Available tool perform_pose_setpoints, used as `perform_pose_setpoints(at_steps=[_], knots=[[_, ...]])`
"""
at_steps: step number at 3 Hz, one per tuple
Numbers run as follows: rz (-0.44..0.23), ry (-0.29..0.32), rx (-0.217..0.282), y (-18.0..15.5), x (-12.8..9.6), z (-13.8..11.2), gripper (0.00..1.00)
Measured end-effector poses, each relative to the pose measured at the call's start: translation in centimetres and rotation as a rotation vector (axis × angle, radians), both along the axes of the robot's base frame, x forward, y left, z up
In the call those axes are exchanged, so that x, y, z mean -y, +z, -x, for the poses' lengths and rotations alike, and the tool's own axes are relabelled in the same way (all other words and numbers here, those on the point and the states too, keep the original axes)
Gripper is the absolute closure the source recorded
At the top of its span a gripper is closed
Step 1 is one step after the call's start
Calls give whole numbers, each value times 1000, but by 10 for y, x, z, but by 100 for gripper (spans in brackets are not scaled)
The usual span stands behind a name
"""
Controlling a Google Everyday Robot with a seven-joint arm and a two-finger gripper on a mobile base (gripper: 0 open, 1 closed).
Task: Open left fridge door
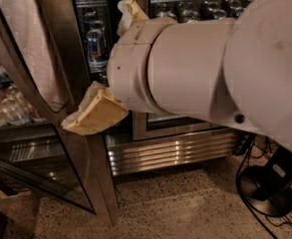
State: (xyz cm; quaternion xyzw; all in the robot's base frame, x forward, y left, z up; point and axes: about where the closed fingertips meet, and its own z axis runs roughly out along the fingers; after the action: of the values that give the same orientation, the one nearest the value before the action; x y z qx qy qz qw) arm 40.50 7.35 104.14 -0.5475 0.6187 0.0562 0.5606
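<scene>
Your gripper point(96, 66) at the left fridge door point(68, 49) edge, jaws spread wide, lower one across the frame; likely for levering it outward.

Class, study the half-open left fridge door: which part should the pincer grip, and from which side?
Probably the left fridge door by its free upright steel edge, from the fridge side: that stile is narrow and stands clear of the fridge. The pincer hangs open right beside it.
</scene>
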Motion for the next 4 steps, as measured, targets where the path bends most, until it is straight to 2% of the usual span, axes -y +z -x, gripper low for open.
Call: perform_pose_setpoints(at_steps=[4], knots=[[0,0,0,0,0,0,0]])
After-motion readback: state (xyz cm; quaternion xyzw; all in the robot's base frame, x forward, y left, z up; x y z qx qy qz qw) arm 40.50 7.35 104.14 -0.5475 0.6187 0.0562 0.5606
